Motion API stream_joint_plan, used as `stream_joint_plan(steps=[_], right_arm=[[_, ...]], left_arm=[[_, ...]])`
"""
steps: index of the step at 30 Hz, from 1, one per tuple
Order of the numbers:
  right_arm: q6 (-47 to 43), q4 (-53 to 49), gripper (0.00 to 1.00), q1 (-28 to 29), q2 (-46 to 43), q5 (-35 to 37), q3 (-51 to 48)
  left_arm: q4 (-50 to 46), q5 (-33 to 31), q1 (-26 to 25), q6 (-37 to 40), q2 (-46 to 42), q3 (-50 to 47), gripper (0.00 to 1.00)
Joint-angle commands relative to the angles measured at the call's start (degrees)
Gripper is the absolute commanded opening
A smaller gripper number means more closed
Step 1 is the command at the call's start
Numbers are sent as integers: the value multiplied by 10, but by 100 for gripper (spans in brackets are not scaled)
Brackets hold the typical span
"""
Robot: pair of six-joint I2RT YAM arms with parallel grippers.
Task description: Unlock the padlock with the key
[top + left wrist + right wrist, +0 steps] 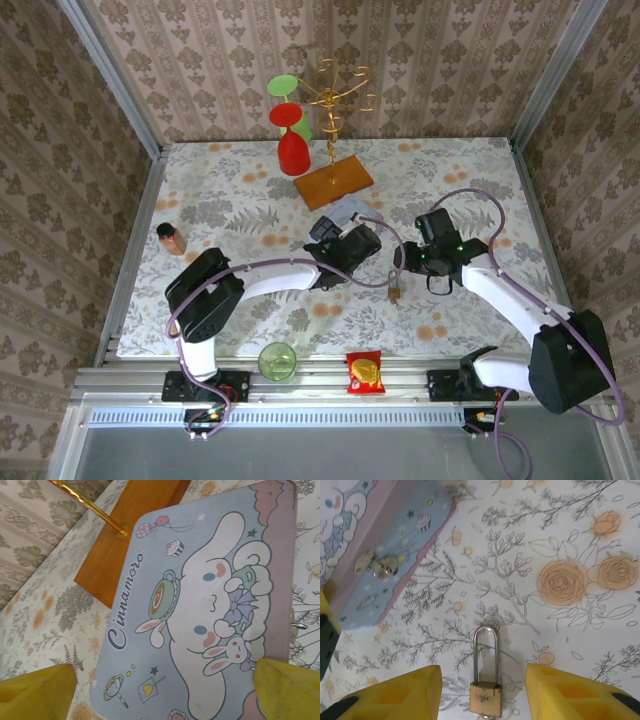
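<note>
The small brass padlock lies flat on the flowered tablecloth, its long silver shackle pointing away from the wrist. My right gripper is open, a yellow finger on each side of the padlock with clear gaps and no contact. From above, the padlock sits just in front of the right gripper. A silver sliver shows at the padlock's lower edge; I cannot tell whether it is the key. My left gripper is wide open over the pastel tin box, its fingertips near the box's two sides.
The tin box has a small metal hasp on its side. Behind it stands a gold wire rack on a wooden base with red and green cups. A brown bottle, green cup and red packet lie elsewhere.
</note>
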Motion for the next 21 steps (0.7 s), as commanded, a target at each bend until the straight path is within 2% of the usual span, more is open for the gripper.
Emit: stream_joint_plan(steps=[1, 3, 9, 15, 17, 20, 21], right_arm=[[7, 21, 48, -7, -5, 11, -20], [2, 30, 49, -13, -2, 5, -23], [-3, 54, 48, -30, 12, -23, -17], [-20, 62, 51, -57, 13, -42, -8], [-28, 62, 56, -82, 10, -55, -4], [-32, 71, 75, -122, 1, -65, -3], [-35, 76, 77, -132, -3, -64, -3]], left_arm=[[-161, 15, 1, 4, 40, -73, 94], [-143, 33, 6, 3, -2, -99, 94], [-146, 25, 44, 16, -99, -151, 93], [-166, 56, 72, -18, -166, -138, 93], [-139, 91, 84, -21, -196, -148, 94], [-76, 162, 93, -24, -251, -173, 95], [-68, 173, 98, -31, -267, -176, 100]])
